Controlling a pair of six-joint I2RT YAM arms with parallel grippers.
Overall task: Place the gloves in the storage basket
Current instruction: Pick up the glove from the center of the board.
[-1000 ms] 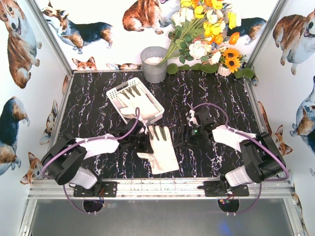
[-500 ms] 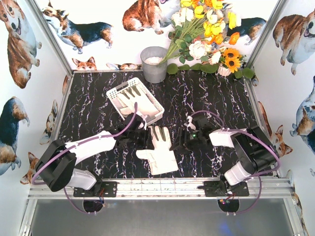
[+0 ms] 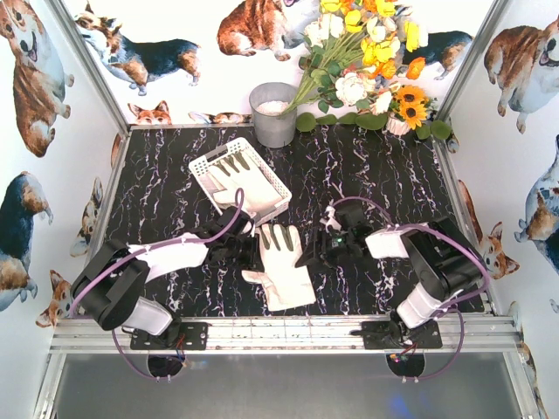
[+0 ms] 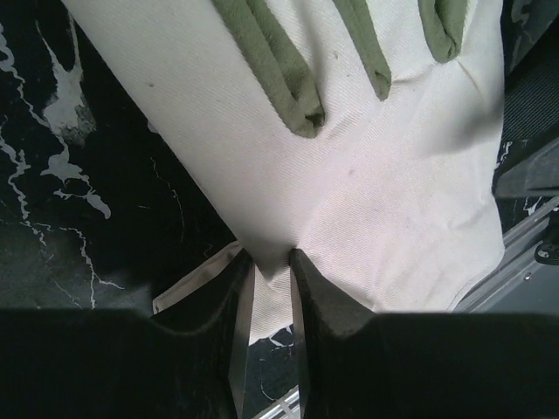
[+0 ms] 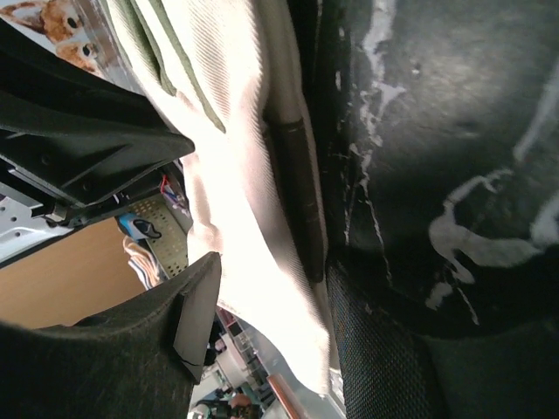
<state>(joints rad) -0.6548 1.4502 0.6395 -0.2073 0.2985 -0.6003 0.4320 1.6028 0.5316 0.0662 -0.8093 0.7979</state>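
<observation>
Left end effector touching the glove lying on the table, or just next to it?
Touching. The left wrist view shows the left end effector pinching a fold at the edge of the loose glove, with the fabric puckered into the grip.

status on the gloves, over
Left gripper pinching loose glove edge; right gripper open astride its other side. One glove already in storage basket. Nothing between.

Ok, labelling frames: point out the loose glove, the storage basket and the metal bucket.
loose glove (image 3: 284, 266), top view, cream middle
storage basket (image 3: 216, 152), top view, white far-left rim
metal bucket (image 3: 273, 129), top view, grey side wall
</observation>
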